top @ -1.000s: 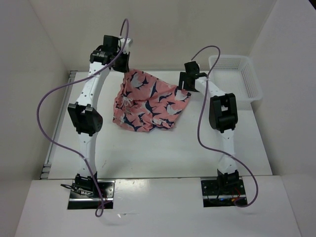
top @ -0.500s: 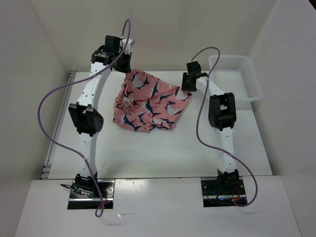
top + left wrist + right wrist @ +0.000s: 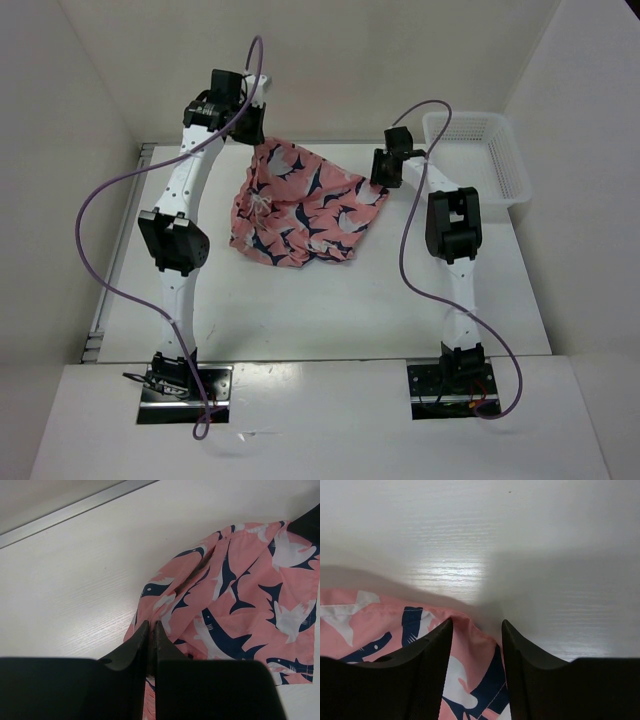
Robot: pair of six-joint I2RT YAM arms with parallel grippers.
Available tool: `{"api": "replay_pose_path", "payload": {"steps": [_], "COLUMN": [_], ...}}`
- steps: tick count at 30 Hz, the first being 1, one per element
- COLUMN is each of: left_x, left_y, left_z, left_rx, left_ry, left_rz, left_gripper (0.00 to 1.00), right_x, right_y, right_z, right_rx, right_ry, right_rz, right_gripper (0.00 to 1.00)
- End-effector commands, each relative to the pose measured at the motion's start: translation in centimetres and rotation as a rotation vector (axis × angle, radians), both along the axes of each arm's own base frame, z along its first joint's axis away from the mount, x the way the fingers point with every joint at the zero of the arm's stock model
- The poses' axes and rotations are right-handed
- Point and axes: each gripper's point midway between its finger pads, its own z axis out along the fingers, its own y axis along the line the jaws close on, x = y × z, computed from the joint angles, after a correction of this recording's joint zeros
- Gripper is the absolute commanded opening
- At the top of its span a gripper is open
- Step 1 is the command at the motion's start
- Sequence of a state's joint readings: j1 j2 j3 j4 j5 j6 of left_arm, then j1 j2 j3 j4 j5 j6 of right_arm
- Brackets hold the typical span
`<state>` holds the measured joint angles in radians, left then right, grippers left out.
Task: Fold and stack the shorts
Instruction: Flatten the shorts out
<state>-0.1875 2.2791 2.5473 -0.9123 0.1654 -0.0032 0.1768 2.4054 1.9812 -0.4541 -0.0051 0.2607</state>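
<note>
Shorts (image 3: 300,210) crumpled on table (image 3: 330,310), far half. My left gripper (image 3: 151,628): fingers together, pinching the far-left corner. Right gripper (image 3: 477,630): fingers apart, straddling the right hem, no clamp yet. Step: grabbing corners. Next: clamp right, then spread flat.
</note>
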Motion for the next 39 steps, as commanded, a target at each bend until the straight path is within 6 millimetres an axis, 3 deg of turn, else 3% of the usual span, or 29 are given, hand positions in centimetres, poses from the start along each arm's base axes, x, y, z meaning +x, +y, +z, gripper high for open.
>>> {"api": "replay_pose_path", "payload": {"steps": [1, 4, 5, 7, 12, 16, 17, 20, 21, 24, 25, 27, 28, 29, 31, 32, 34, 35, 38, 39], "left_x": [-0.1, -0.2, -0.2, -0.2, -0.2, 0.0, 0.0, -0.2, -0.2, -0.6, -0.6, -1.2, -1.6, -1.9, -3.2, -3.5, -5.4, -6.1, -9.5, -11.3], "left_y": [0.0, 0.1, 0.1, 0.1, 0.1, 0.0, 0.0, 0.1, 0.1, 0.1, -0.1, 0.6, 1.0, 1.4, 1.2, 1.9, 2.0, 2.1, 2.4, 2.4], "left_z": [4.7, 5.2, 5.2, 5.2, 5.6, 5.1, 5.1, 5.6, 5.6, 7.1, 7.5, 9.8, 12.0, 12.7, 17.0, 17.9, 22.1, 23.4, 28.4, 30.8], "left_rx": [-0.028, -0.030, -0.030, -0.030, -0.032, -0.030, -0.030, -0.032, -0.032, -0.037, -0.046, -0.053, -0.066, -0.075, -0.101, -0.101, -0.128, -0.131, -0.147, -0.157], "left_ry": [-0.114, -0.123, -0.123, -0.123, -0.132, -0.123, -0.123, -0.132, -0.132, -0.162, -0.170, -0.215, -0.266, -0.278, -0.381, -0.399, -0.496, -0.525, -0.643, -0.704], "left_rz": [-0.009, -0.009, -0.009, -0.009, -0.010, -0.009, -0.009, -0.010, -0.010, -0.010, -0.020, -0.011, -0.010, -0.013, -0.034, -0.024, -0.051, -0.051, -0.064, -0.076], "left_gripper": [0.00, 0.00, 0.00, 0.00, 0.00, 0.00, 0.00, 0.00, 0.00, 0.00, 0.00, 0.00, 0.00, 0.00, 0.00, 0.00, 0.00, 0.00, 0.00, 0.00], "right_x": [-0.2, -1.1, -1.9, -1.7, -2.7, -3.2, -3.0, -2.8, -2.9, -2.1, -1.4, -0.7, -0.8, -1.0, -1.1, -1.8, -3.0, -4.5, -7.4, -9.5], "right_y": [0.9, 1.3, 1.1, 1.2, 0.4, -1.2, -1.6, -2.1, -2.1, -2.4, -2.3, -2.4, -2.4, -2.5, -2.5, -2.7, -2.9, -3.2, -3.8, -4.1], "right_z": [0.2, -0.5, -1.5, -0.3, -1.2, -1.9, -1.4, -0.8, -0.4, 3.3, 6.7, 11.2, 14.6, 16.6, 21.6, 25.3, 29.7, 33.2, 38.6, 41.8], "right_rx": [0.056, 0.081, 0.077, 0.088, 0.062, 0.000, -0.017, -0.033, -0.033, -0.031, -0.013, 0.002, 0.009, 0.016, 0.031, 0.049, 0.061, 0.070, 0.087, 0.104], "right_ry": [0.005, 0.034, 0.062, 0.037, 0.085, 0.104, 0.091, 0.075, 0.075, 0.002, -0.064, -0.149, -0.203, -0.230, -0.319, -0.387, -0.463, -0.528, -0.624, -0.686], "right_rz": [0.011, 0.023, 0.021, 0.014, -0.040, -0.107, -0.121, -0.150, -0.150, -0.179, -0.180, -0.188, -0.182, -0.182, -0.175, -0.176, -0.171, -0.167, -0.163, -0.165], "right_gripper": [0.50, 0.50, 0.48, 0.45, 0.43, 0.31, 0.20, 0.00, 0.00, 0.00, 0.00, 0.00, 0.00, 0.00, 0.00, 0.00, 0.00, 0.00, 0.00, 0.00]}}
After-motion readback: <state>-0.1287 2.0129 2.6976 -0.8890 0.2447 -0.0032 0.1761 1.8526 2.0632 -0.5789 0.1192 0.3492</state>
